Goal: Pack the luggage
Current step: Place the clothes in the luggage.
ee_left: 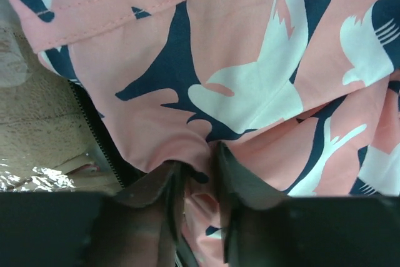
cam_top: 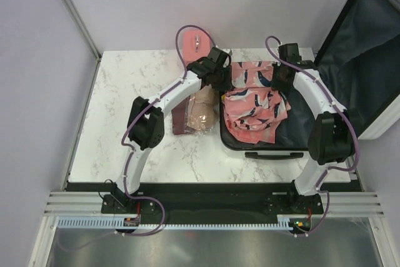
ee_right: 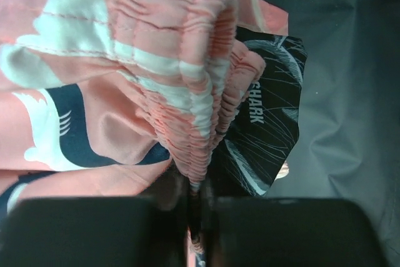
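Both end effectors sit over the open luggage [cam_top: 300,120] at the right of the desk [cam_top: 125,92]: the right end effector [ee_right: 195,195] is clamped on the gathered waistband of a pink garment [ee_right: 112,73] with navy and white bird shapes, while the left end effector [ee_left: 199,176] has its fingers slightly apart with a fold of the same cloth between them. "SHARK" reads in white on a black tag [ee_right: 265,129] beside the waistband, against the dark grey lining. Left of the case lie a beige bundle [cam_top: 201,112] and a pink case [cam_top: 195,45] farther back.

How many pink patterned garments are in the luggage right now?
1 visible: the pink garment lies bunched across the open luggage, its right edge pinched by the right hand. Others may be hidden beneath it.
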You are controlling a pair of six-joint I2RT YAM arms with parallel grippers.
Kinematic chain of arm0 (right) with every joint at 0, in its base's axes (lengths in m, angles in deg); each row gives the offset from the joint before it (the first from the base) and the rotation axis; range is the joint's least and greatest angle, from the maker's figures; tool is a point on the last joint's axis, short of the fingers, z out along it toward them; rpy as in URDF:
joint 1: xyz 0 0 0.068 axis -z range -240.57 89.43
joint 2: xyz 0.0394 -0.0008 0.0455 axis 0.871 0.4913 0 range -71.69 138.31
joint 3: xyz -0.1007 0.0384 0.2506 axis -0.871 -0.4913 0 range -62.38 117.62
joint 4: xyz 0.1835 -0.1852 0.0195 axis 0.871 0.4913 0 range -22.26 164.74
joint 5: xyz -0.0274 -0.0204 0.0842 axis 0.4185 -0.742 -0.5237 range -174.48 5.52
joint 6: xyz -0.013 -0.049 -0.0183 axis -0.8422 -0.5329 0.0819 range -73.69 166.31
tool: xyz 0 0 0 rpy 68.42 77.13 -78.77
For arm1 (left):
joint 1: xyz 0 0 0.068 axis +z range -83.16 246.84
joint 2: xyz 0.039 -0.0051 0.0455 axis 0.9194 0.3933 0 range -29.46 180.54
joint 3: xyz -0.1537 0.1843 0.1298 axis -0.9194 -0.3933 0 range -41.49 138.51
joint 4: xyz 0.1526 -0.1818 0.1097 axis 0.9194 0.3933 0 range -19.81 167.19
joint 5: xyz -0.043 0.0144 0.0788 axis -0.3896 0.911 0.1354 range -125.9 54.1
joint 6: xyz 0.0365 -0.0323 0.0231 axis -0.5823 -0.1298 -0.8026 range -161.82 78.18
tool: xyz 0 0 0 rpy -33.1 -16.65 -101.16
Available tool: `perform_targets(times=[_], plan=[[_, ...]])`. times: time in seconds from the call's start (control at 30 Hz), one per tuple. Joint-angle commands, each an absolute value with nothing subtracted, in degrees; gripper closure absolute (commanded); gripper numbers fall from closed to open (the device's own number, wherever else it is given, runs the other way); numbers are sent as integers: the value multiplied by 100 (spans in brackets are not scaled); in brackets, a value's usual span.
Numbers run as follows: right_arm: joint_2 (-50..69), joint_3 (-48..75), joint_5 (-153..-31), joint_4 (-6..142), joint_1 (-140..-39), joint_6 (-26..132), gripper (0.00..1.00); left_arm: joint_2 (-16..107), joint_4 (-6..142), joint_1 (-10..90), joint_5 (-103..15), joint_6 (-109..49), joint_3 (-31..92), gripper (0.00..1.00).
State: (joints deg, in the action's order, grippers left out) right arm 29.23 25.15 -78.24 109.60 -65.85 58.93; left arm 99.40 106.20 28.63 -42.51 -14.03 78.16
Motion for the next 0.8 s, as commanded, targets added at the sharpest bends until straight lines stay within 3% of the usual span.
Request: perform_targets(times=[0.0, 0.03, 0.07, 0.13, 0.27, 0.6, 0.77], plan=[[2947, 2981, -7455, 11044, -6470, 5993, 82, 9948, 10789, 2923, -4197, -1677, 8155, 66], [2938, 3060, -7429, 11115, -6462, 6010, 36, 9904, 10807, 2923, -4171, -1694, 8173, 53], [2921, 3096, -7324, 11185, -6418, 6054, 22, 9834, 10851, 2923, -4057, -1747, 8173, 29], [2833, 3122, -7367, 11335, -6339, 6116, 8, 9623, 10895, 2931, -3951, -1800, 8156, 21], [2543, 3219, -7367, 11493, -6198, 6204, 2, 9280, 10913, 2931, -3968, -1826, 8147, 16], [2051, 3702, -7507, 11757, -6207, 6327, 2, 8743, 10930, 2931, -3652, -1835, 8243, 11], [1989, 3615, -8375, 11257, -6233, 6283, 2, 9085, 10930, 2931, -3800, -1809, 8761, 11]])
